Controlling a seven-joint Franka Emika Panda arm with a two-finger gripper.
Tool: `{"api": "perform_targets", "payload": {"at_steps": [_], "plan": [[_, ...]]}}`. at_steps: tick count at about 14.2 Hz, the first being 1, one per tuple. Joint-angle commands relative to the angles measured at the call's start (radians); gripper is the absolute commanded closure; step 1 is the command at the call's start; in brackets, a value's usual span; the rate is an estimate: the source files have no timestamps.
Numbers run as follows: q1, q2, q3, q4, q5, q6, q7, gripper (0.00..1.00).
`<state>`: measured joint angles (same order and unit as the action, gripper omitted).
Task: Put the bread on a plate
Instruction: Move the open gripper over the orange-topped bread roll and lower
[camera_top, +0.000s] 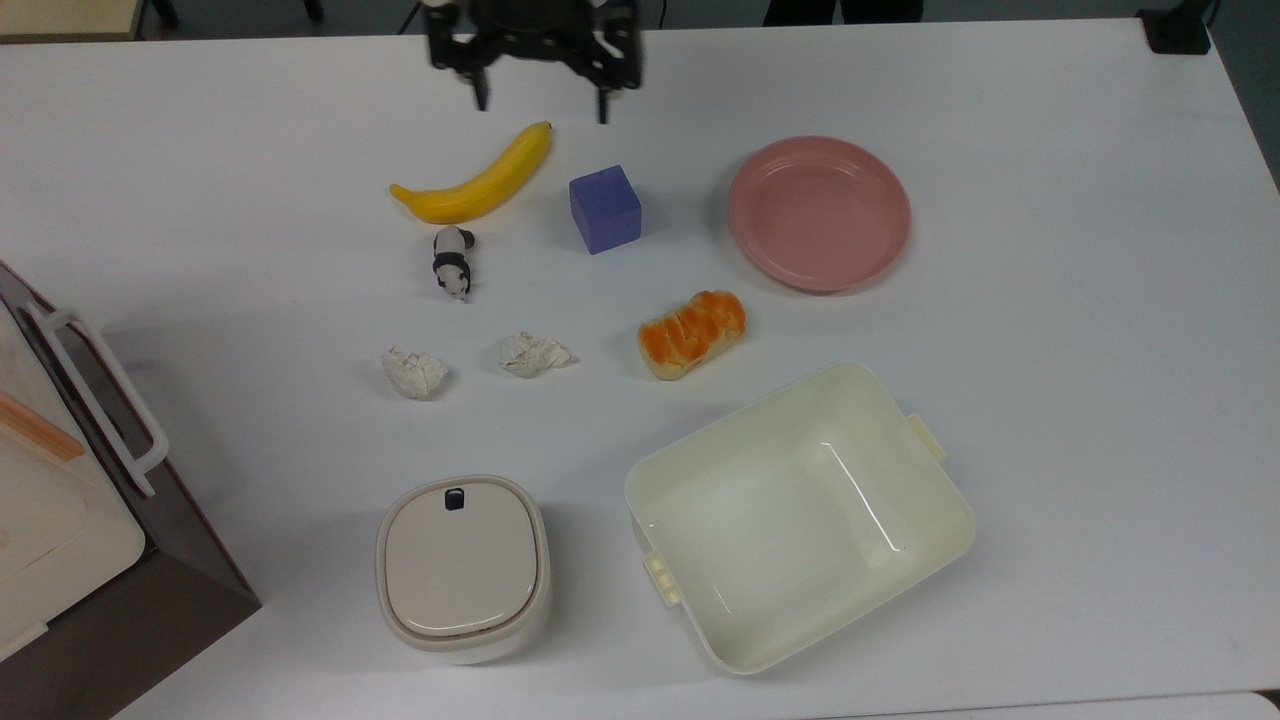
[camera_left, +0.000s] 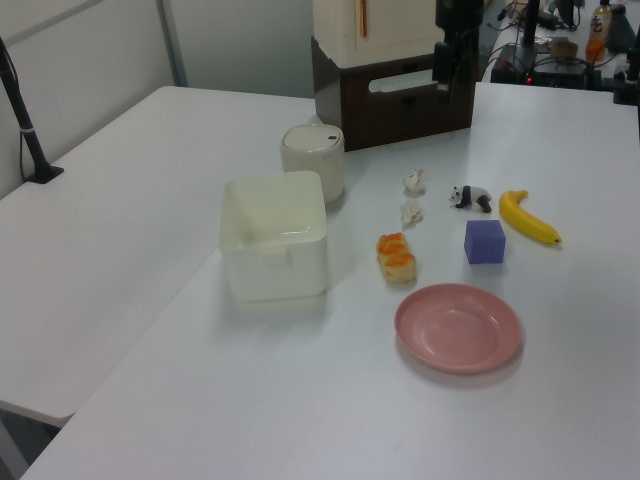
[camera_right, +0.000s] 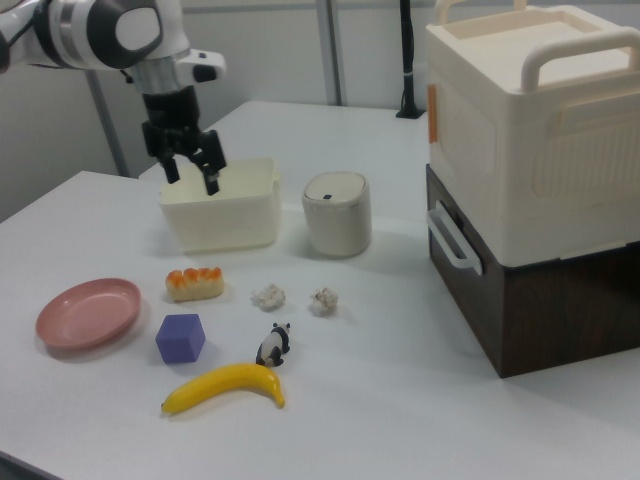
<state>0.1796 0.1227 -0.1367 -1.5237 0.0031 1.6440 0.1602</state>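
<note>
Since the bread lies loose on the table at about seven o'clock from the empty plate, near it but apart, the gripper hangs spread and empty at the top view's twelve o'clock; judged, the approach comes first.

White tables, pale partition wall

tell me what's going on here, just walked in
A Franka arm's gripper hangs open and empty above the table's far edge in the top view, near the banana. The bread roll lies untouched on the table, between the pink plate and the cream tub. The plate holds nothing, so the job has barely begun.
</note>
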Motion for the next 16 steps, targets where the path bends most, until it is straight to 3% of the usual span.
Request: {"api": "perform_targets", "payload": {"at_steps": [1, 8, 16], "plan": [[0.041, 0.035, 0.014, -0.013, 0.049, 0.060, 0.160, 0.00], [0.043, 0.208, 0.038, -0.036, 0.052, 0.279, 0.362, 0.00], [0.044, 0.316, 0.098, -0.104, 0.052, 0.397, 0.814, 0.00]]}}
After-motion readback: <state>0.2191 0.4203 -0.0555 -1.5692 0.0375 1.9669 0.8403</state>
